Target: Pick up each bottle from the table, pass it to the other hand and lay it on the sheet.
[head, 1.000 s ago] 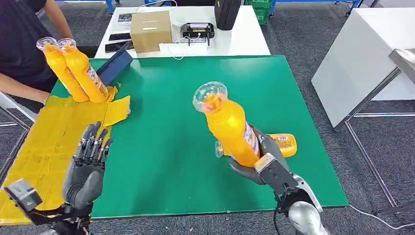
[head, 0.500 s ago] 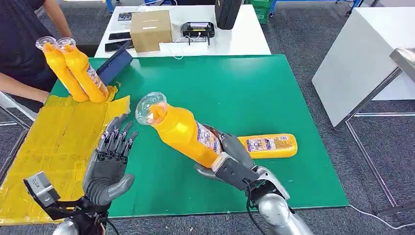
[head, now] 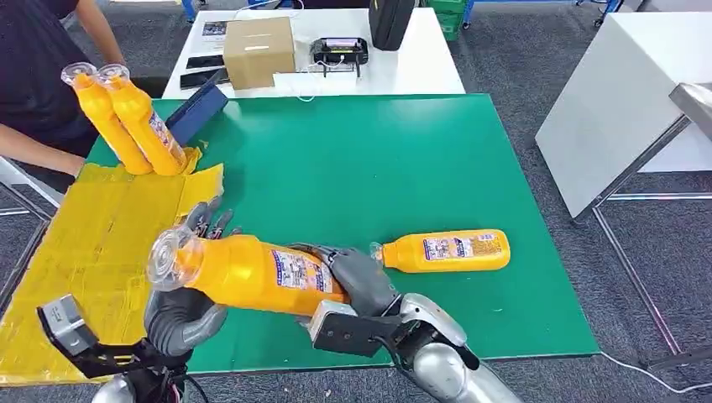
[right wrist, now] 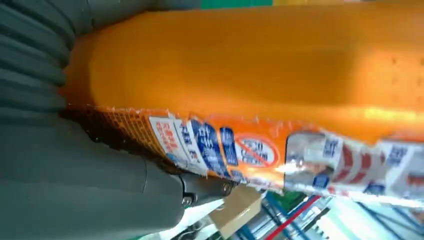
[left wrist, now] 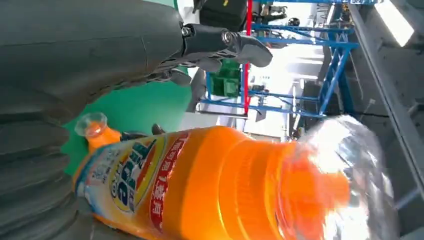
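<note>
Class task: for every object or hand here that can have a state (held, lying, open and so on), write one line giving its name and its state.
Orange plastic bottle with clear cap: held roughly level, above the table.
Right hand: grips that bottle's base end.
Left hand: open beneath the bottle's neck.
Second orange bottle: lying on the green table.
Two orange bottles: on the yellow sheet.

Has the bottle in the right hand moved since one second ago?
Yes. The held bottle swung left, away from the lying bottle, tipping toward the yellow sheet.

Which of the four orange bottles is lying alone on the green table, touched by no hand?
The bottle on the green mat, lying flat to the robot's right. The right hand holds another; the other two stand on the yellow sheet.
</note>
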{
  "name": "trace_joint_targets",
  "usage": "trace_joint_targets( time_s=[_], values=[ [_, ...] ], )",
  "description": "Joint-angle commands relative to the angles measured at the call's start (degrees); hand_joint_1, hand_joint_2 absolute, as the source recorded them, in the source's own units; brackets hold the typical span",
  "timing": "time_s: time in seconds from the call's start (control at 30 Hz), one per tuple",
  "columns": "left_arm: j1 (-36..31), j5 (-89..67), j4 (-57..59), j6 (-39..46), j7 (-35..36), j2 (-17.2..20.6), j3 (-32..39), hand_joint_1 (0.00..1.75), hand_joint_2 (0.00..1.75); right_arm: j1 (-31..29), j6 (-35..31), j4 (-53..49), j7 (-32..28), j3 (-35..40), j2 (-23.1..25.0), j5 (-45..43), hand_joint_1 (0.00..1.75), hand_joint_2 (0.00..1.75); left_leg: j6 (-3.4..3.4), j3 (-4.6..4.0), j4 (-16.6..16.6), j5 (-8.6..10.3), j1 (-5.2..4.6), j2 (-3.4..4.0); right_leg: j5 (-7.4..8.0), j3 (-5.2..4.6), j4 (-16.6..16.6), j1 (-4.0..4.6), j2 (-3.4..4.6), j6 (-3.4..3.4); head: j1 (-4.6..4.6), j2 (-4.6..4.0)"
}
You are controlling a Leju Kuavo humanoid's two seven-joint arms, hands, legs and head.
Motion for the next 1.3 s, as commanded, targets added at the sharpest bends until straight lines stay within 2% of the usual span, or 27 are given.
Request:
trace_joint_targets(
  time_s=[0.03, 0.23, 0.27, 0.3, 0.53, 0.8, 1.3],
  values=[
    [-1.16, 0.43, 4.6, -0.08, 0.5, 0.48, -0.75, 0.0, 1.75, -5.31, 0.89, 1.02, -0.51, 8.26, -1.67, 0.2, 1.75, 1.75, -0.04, 0.16, -0.03, -0.04, 0.01, -0.01, -0.02, 0.13, -0.02, -0.02, 0.26, -0.06, 0.02, 0.0],
    [-1.61, 0.78, 5.4, -0.75, 0.65, 0.66, -1.05, 0.0, 1.75, -7.32, 1.83, 1.2, -0.97, 11.22, -1.82, -0.69, 1.75, 1.75, -0.04, 0.16, -0.03, -0.04, 0.0, 0.0, -0.03, 0.12, -0.02, -0.02, 0.27, -0.07, 0.0, 0.0],
    [-1.76, 0.67, 5.68, -0.93, 0.65, 0.81, -1.19, 0.21, 1.75, -7.75, 2.03, 1.24, -0.88, 11.89, -1.64, -0.91, 1.75, 1.75, -0.07, 0.26, -0.03, -0.09, 0.01, -0.03, -0.08, 0.22, -0.01, -0.03, 0.35, -0.1, 0.0, 0.0],
    [-1.77, 0.67, 5.77, -1.06, 0.65, 0.88, -1.25, 1.75, 1.75, -7.97, 2.12, 1.24, -0.8, 12.22, -1.6, -0.98, 1.75, 1.75, -0.05, 0.18, -0.03, -0.05, 0.0, -0.02, -0.04, 0.14, -0.01, -0.03, 0.26, -0.08, 0.0, 0.0],
    [-1.57, -3.05, 4.1, -1.77, -2.77, 1.14, -1.77, 1.75, 1.75, -7.92, 2.19, 1.45, -0.37, 12.55, -2.28, -1.84, 1.75, 1.75, -0.07, 0.31, -0.03, -0.1, 0.04, -0.11, -0.1, 0.31, -0.04, 0.0, 0.33, -0.12, 0.0, 0.0],
    [-1.57, -3.05, 4.1, -1.77, -2.77, 1.14, -1.77, 1.75, 1.75, -7.92, 2.19, 1.45, -0.37, 12.55, -2.28, -1.84, 1.75, 1.75, -0.02, 0.1, -0.04, -0.01, 0.0, -0.06, -0.02, 0.08, -0.03, -0.02, 0.13, -0.04, 0.02, 0.0],
    [-1.99, -13.76, 1.92, -0.05, -7.64, 1.75, -3.53, 1.75, 1.75, -7.53, 2.88, 1.26, -0.31, 12.72, -2.22, -1.57, 1.75, 1.75, -0.03, 0.1, -0.01, -0.03, 0.02, -0.07, -0.03, 0.1, -0.02, 0.0, 0.15, -0.05, 0.0, 0.0]
  ],
)
